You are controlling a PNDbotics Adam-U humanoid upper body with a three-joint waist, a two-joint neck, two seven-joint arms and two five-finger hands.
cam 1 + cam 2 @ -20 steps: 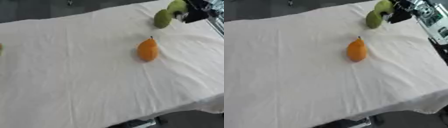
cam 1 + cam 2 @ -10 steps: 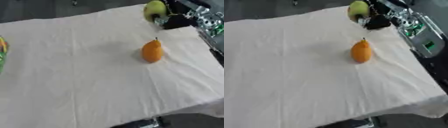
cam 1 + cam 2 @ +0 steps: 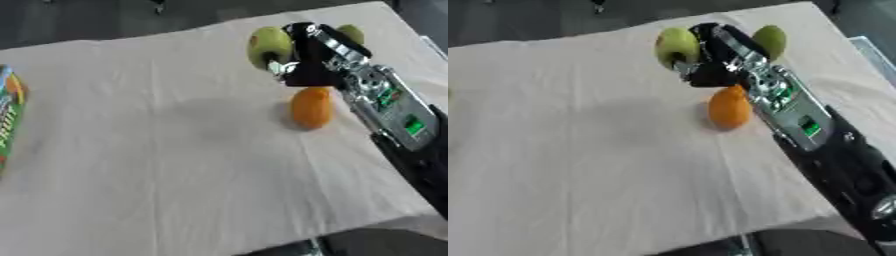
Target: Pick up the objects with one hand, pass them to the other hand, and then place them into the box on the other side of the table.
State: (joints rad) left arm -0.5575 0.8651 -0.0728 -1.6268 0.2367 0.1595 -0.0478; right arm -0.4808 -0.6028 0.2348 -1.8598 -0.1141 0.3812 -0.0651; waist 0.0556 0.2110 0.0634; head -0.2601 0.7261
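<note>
Since a second ago my right hand has carried the green apple from the far right corner in over the surface, fingers curled round it, so the pick is done and the pass comes next. It's yellow-green, smooth and round, held above the cloth near the orange pear-shaped fruit. Another green fruit lies behind. My left hand isn't visible.
</note>
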